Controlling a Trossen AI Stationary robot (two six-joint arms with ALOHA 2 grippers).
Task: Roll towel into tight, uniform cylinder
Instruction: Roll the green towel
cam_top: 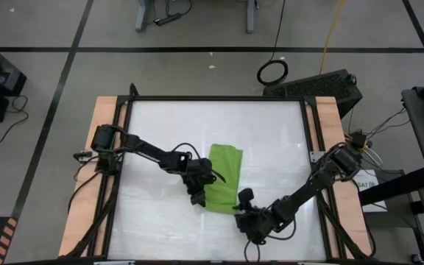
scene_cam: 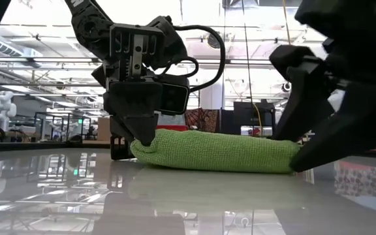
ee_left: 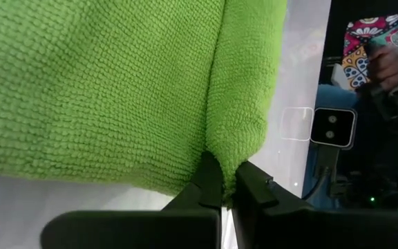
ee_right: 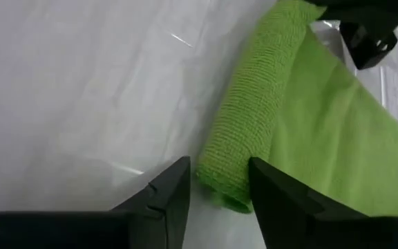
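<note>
Lime-green, nubbly terry, the towel (cam_top: 223,177) lies mid-table on the glossy white table (cam_top: 271,132), its long axis running near to far, the near end rolled into a soft cylinder. The left gripper (ee_left: 227,188) pinches the roll's left end; the right gripper (ee_right: 218,181) straddles the right end, jaws spread.

Am seeing both arms showing matte black, chunky jointed links w/ rounded housings. Left arm (cam_top: 149,153): black cable looping off wrist in wide arc, second thin cable trailing along forearm. Left gripper (scene_cam: 142,137) body showing ribbed, slotted front plate w/ small screws, boxy grey camera module (scene_cam: 173,95) sitting beside it. Fingers (ee_left: 209,181) looking dark, wedge-shaped, tapering to blunt tips. Right arm (cam_top: 308,188): same black build, wires bunching near base. Right gripper (ee_right: 216,183) fingers showing angular, flat-faced, glossy edges catching light.
</note>
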